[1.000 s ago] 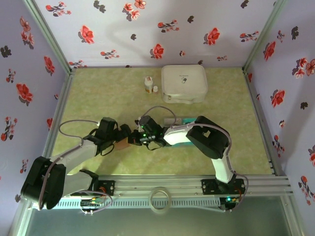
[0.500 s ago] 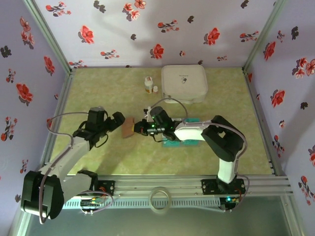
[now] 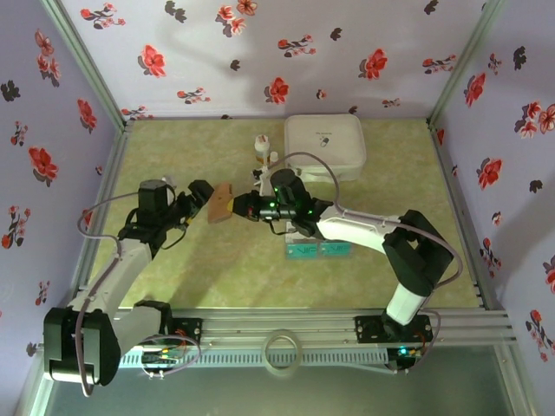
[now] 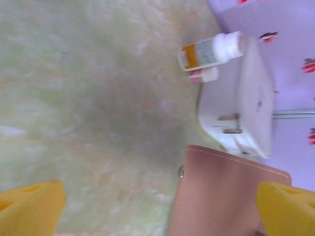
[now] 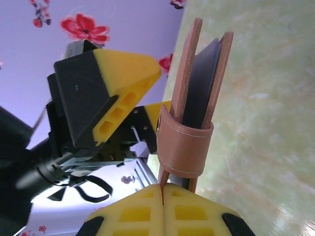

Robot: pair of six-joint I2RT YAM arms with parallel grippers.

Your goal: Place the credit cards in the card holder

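1. Leftmost, the left fingers stand spread wide and grip nothing. The card holder's edge reaches in between their yellow tips, but whether it touches them cannot be told.
2. Just right of them, the brown card holder is held up on edge, its two leaves slightly parted around a dark inner face.
3. The right fingers are pressed fully together on the holder's right end, below its strap loop.
4. At the far side stand two small bottles.
5. Nearer, two teal credit cards lie flat on the surface, well apart from the holder.
6. A white box sits just right of the bottles.
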